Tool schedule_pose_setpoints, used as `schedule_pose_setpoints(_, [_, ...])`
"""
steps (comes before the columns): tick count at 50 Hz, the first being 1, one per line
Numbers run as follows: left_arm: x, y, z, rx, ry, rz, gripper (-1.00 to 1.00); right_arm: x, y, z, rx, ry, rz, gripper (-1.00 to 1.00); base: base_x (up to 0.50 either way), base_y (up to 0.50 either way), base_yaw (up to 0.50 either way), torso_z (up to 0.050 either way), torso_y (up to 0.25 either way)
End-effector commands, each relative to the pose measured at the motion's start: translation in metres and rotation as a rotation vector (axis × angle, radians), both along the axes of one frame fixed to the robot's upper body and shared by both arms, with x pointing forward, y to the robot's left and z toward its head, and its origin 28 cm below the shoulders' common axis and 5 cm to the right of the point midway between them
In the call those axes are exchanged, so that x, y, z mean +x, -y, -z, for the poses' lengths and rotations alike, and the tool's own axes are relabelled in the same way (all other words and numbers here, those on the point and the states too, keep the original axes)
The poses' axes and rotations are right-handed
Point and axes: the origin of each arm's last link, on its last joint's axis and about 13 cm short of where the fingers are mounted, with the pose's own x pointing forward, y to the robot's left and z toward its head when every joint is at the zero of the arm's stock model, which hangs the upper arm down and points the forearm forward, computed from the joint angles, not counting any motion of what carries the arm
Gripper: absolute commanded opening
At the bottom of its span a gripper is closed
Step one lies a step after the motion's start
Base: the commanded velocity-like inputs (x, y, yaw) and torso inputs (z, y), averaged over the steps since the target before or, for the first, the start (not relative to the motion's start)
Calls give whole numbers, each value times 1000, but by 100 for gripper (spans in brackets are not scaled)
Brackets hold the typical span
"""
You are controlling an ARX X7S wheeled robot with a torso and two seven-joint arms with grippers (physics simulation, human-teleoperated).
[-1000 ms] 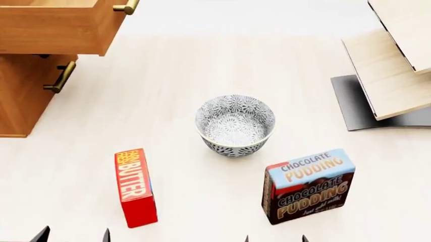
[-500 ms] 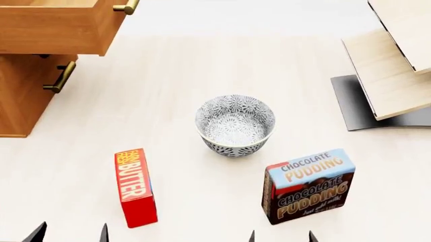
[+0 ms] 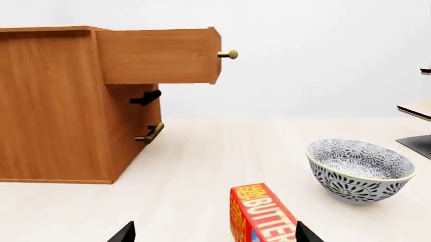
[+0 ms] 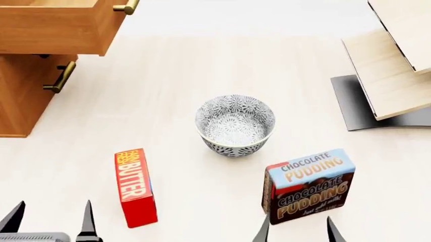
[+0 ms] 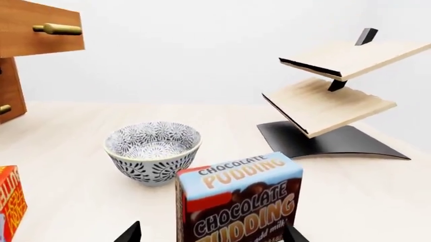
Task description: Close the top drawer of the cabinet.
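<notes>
Top drawer (image 4: 54,27), an orange-brown wooden box with a lighter inside and a brass bar handle (image 4: 126,7) on its front, juts well out of the orange-brown wooden cabinet (image 3: 57,106) at the far left of the pale tabletop (image 4: 168,75); it hangs open above the lower drawer front.

Over the last second both grippers have risen into the head view's near edge. The left gripper (image 4: 50,218) now shows two dark fingertips spread apart, near the left of the red butter box (image 4: 135,187). The right gripper (image 4: 296,228) shows its tips spread too, just in front of the brown chocolate pudding box (image 4: 308,185). Neither holds anything.

That reads as the opening of the reach: the arms are lifting, yet both remain well apart from the drawer, so closing has not begun. The left arm looks the likelier one to push the drawer front. The patterned grey-and-white bowl (image 4: 235,125) sits mid-table, clear of that path, and the pale wood slanted shelf (image 4: 394,65) stands far right.
</notes>
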Motion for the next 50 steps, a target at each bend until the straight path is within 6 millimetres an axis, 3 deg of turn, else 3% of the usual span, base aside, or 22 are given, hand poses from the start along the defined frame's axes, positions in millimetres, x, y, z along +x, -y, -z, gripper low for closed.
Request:
schedule_pose_setpoints(1, [-3,-1,-13,13,36,-6,100,-1,0,-11,-14,32,20,100,0,0,0,0,0])
schedule_pose_setpoints(13, [-7,-3,-24,8,72,-17,100,-5,1,-22,-24,63,35,100,0,0,0,0,0])
schedule_pose_setpoints(38, [-13,-4,-22,19,77,-37,100,-8,0,-21,-29,67,57,100,0,0,0,0,0])
schedule_pose_setpoints(50, [-12,-3,-21,19,74,-32,100,-6,0,-19,-30,60,58,100,255,0,0,0,0])
